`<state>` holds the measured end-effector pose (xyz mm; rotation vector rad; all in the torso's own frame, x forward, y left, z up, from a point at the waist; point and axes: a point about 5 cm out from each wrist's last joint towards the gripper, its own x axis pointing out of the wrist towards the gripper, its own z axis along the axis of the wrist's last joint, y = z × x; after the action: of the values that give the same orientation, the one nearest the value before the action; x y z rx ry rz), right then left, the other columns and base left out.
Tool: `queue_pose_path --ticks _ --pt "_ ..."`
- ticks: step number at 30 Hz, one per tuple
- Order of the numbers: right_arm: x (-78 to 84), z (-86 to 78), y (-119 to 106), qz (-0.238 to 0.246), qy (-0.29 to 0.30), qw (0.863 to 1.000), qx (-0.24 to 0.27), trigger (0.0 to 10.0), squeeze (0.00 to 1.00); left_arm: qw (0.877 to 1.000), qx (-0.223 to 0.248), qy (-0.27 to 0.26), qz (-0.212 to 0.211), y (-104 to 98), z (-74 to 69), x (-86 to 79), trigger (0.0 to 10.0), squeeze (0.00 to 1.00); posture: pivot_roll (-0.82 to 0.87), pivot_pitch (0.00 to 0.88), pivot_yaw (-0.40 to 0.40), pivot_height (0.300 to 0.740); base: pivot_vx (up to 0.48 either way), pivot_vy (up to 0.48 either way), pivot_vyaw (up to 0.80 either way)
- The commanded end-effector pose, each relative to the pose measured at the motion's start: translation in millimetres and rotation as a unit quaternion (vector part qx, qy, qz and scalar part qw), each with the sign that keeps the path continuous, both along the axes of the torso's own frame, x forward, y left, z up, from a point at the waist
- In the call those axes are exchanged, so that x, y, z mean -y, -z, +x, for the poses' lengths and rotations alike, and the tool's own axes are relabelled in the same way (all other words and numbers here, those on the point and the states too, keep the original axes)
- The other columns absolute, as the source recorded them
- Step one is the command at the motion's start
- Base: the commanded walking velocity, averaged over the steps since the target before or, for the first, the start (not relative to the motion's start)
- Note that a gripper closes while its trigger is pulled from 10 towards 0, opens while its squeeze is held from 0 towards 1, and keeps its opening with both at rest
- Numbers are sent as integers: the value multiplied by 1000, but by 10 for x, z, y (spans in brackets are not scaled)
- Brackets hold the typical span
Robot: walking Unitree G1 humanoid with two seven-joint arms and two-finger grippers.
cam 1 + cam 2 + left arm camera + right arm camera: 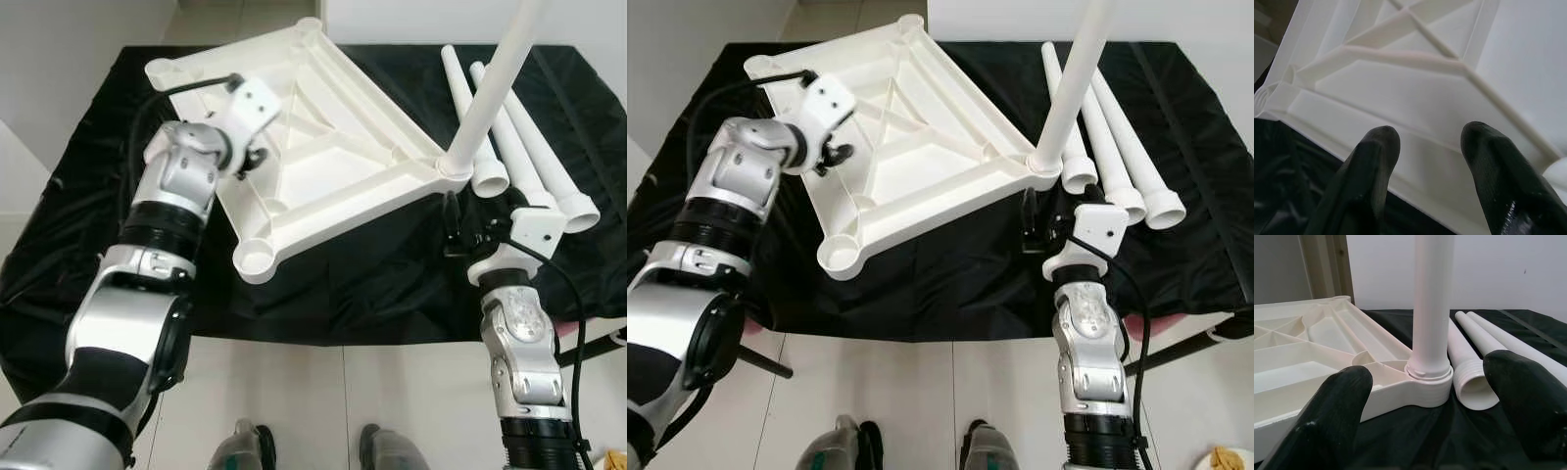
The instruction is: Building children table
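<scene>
**A:** What are the grippers doing?

**B:** The right gripper (454, 233) hangs wide open and empty, just short of the upright white plastic leg (490, 88) seated in a corner socket of the upturned white ribbed plastic tabletop (323, 147). The left gripper (1430, 161), also spread and empty, hovers at the tabletop's opposite rim.

**A:** And the step?

**B:** Likely one leg fitted. Three loose white tube legs (534, 147) lie on the black-draped table (392, 284), toward its right edge. Next probably means picking one up and seating it in a free socket.

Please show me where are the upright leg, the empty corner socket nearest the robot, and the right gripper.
upright leg (487, 96): left eye view, middle of its white shaft.
empty corner socket (256, 259): left eye view, its round rim on the tabletop.
right gripper (1430, 406): right wrist view, midway between its open fingertips.
</scene>
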<state>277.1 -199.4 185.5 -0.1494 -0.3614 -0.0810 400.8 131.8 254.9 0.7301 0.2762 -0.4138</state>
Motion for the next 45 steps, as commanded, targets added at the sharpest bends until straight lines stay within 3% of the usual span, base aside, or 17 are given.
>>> queue_pose_path --ticks 1,7,12,14,22,26,27,30,37,45 --pt "-6 -20 11 5 -2 1000 -4 10000 0 979 131 -151 32 -78 41 -183 10000 0 -99 144 84 740 0 0 0" --pt "-3 -15 -4 4 -2 1000 -3 10000 0 976 114 -177 57 -22 29 -304 10000 0 -100 151 78 740 0 0 0" --pt "27 6 -44 -2 -1 1000 1 10000 0 980 61 -156 109 148 -11 -341 10000 0 -97 155 74 740 0 0 0" --pt "27 6 -44 -2 -1 1000 1 10000 0 980 61 -156 109 148 -11 -341 10000 0 -97 155 74 740 0 0 0" --pt "84 74 -78 17 20 1000 -10 10000 0 987 14 -97 125 313 -68 -217 10000 0 -90 154 72 740 0 0 0" --pt "164 110 35 40 71 995 -53 10000 0 991 1 -59 121 355 -98 -99 10000 0 -84 152 67 740 0 0 0" --pt "185 119 144 57 96 990 -84 10000 0 993 -7 -35 108 380 -105 -10 10000 0 -82 149 64 740 0 0 0" --pt "189 120 168 60 101 989 -91 10000 0 994 -9 -30 106 386 -108 11 10000 0 -82 149 64 740 0 0 0" --pt "136 133 254 81 103 984 -123 10000 0 990 -18 46 129 412 -150 215 10000 0 -89 140 69 740 0 0 0" --pt "159 150 243 89 108 982 -130 10000 0 986 -28 81 140 473 -200 322 10000 0 -95 136 74 740 0 0 0"
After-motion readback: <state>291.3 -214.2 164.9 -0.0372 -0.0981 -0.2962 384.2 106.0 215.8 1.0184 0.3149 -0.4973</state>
